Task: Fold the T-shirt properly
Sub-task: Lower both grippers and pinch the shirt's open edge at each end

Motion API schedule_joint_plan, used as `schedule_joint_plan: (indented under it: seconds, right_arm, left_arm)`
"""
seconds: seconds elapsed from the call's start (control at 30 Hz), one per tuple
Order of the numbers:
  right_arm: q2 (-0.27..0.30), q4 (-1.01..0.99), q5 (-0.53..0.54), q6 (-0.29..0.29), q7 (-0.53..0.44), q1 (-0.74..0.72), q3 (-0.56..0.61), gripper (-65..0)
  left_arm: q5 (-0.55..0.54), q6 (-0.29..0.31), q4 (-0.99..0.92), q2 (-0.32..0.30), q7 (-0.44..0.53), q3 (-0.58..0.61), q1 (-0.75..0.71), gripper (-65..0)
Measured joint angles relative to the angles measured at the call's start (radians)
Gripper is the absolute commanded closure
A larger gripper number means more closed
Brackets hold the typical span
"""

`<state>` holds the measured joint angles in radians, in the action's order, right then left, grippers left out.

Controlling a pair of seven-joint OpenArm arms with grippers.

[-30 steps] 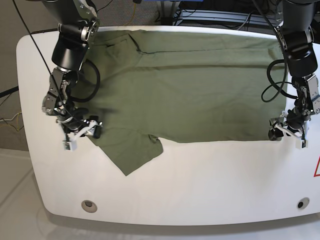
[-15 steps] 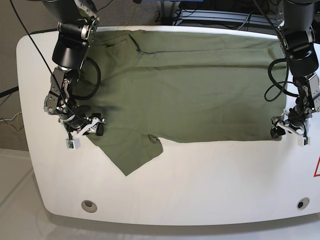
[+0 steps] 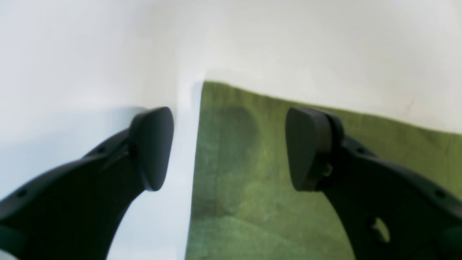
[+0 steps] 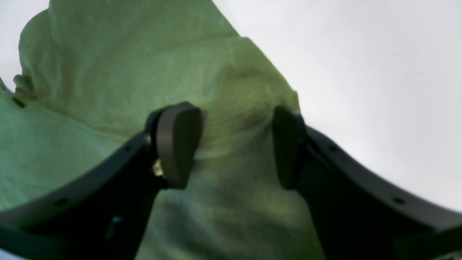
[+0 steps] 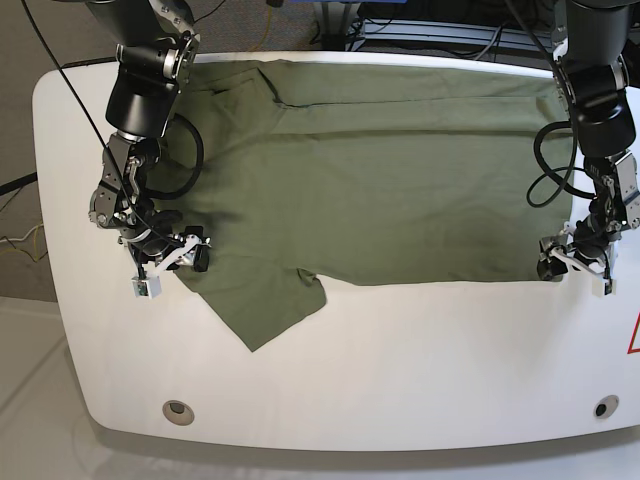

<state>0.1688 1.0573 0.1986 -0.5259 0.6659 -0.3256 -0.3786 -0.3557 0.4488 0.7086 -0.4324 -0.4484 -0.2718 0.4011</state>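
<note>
The olive-green T-shirt [image 5: 380, 180] lies spread flat across the white table [image 5: 400, 370], with one sleeve [image 5: 265, 305] pointing toward the front edge. My left gripper [image 5: 573, 272] is low at the shirt's front right corner. In the left wrist view it [image 3: 227, 148] is open and straddles the cloth's edge [image 3: 252, 202], one finger over bare table and one over cloth. My right gripper [image 5: 172, 268] sits at the shirt's left edge beside the sleeve. In the right wrist view it [image 4: 234, 144] is open, with a raised fold of cloth [image 4: 119, 65] between its pads.
Bare white table runs along the front of the shirt. Two round fittings [image 5: 179, 409] [image 5: 601, 407] sit near the front corners. A red triangle mark [image 5: 634, 335] shows at the right edge. Cables and equipment lie behind the table's far edge.
Both grippers have shifted only slightly at the shirt's two front corners. The shirt lies as before.
</note>
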Motion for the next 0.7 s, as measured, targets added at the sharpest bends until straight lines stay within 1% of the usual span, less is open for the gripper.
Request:
schedule_joint_plan:
  seconds: [0.13,0.2,0.33,0.4,0.6,0.7]
  right_arm:
    - [-0.001,0.0,0.0,0.001,-0.001,0.0,0.0,-33.2]
    - [-0.002,0.0,0.0,0.001,-0.001,0.0,0.0,-33.3]
    - [-0.003,0.0,0.0,0.001,-0.002,0.0,0.0,-33.2]
    - [-0.003,0.0,0.0,0.001,-0.003,0.0,0.0,-33.4]
    - [-0.004,0.0,0.0,0.001,-0.004,0.002,0.001,-33.7]
    - [-0.005,0.001,0.001,0.001,-0.008,0.002,0.001,-33.8]
  left_arm:
    - [0.001,0.0,-0.001,0.005,-0.008,0.004,-0.002,-39.6]
    - [0.0,0.001,-0.001,0.01,-0.012,0.005,-0.002,-35.5]
    - [-0.003,0.008,-0.001,0.013,-0.027,0.005,-0.002,-25.2]
    - [-0.002,0.008,-0.001,0.013,-0.03,0.004,-0.002,-17.4]
    - [0.008,0.01,-0.001,0.019,-0.03,0.002,-0.005,-14.0]
    - [0.007,0.012,-0.001,0.024,-0.03,0.002,-0.005,-10.5]
